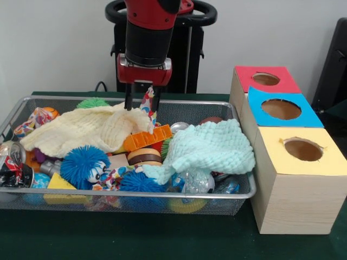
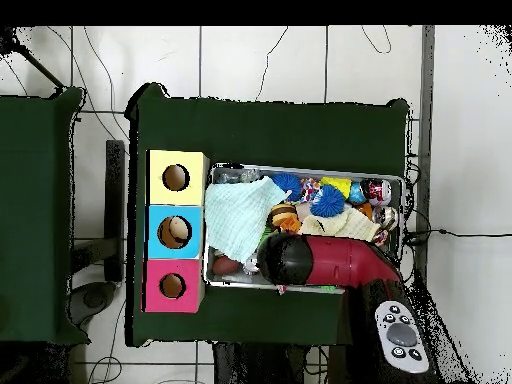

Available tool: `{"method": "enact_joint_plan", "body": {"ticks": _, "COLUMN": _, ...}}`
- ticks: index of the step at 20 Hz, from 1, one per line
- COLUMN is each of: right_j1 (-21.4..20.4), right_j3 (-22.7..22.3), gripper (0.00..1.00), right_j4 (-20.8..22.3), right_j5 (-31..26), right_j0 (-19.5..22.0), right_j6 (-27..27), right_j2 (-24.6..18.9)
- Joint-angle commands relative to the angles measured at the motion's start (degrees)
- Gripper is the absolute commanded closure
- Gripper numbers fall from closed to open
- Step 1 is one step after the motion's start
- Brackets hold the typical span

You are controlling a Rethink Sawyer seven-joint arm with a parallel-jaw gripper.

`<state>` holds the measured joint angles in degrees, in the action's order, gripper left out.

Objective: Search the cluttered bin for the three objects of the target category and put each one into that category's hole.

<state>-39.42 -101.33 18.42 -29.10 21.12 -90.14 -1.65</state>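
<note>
The wire mesh bin (image 1: 195, 101) sits on the green table, full of clutter. My gripper (image 1: 142, 102) hangs over the bin's back middle. A polka-dot cloth (image 1: 147, 100) rises in a peak between its fingers, but it is not shut on it. A second polka-dot cloth (image 1: 33, 119) lies at the bin's left end. A third (image 1: 111, 176) lies near the front between two blue fuzzy toys. The yellow-faced hole (image 1: 303, 149) is in the nearest wooden box, right of the bin. In the overhead view the red arm (image 2: 320, 262) hides the gripper; the yellow hole (image 2: 176, 177) shows left of the bin (image 2: 300, 167).
A pale yellow knitted cloth (image 1: 87, 130) and a mint-green knitted cloth (image 1: 209, 149) cover much of the bin. An orange comb-like toy (image 1: 146, 138), blue fuzzy toys (image 1: 84, 165) and a crushed can (image 1: 11, 162) lie among them. The blue-faced hole (image 1: 281, 109) and the red-faced hole (image 1: 265, 79) lie behind the yellow one.
</note>
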Motion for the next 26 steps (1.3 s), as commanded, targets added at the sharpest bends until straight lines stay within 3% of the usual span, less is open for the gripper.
{"method": "enact_joint_plan", "body": {"ticks": 1, "right_j1": 2.4, "right_j3": 1.6, "gripper": 0.0, "right_j4": 1.7, "right_j5": 2.3, "right_j0": -0.3, "right_j6": -2.6, "right_j2": -4.5}}
{"method": "enact_joint_plan", "body": {"ticks": 10, "right_j1": 2.9, "right_j3": 1.7, "gripper": 0.0, "right_j4": 1.2, "right_j5": 2.7, "right_j0": -1.9, "right_j6": -4.6, "right_j2": -3.7}}
{"method": "enact_joint_plan", "body": {"ticks": 26, "right_j1": 1.9, "right_j3": 0.0, "gripper": 0.0, "right_j4": 1.2, "right_j5": -1.7, "right_j0": -3.3, "right_j6": -4.7, "right_j2": -1.4}}
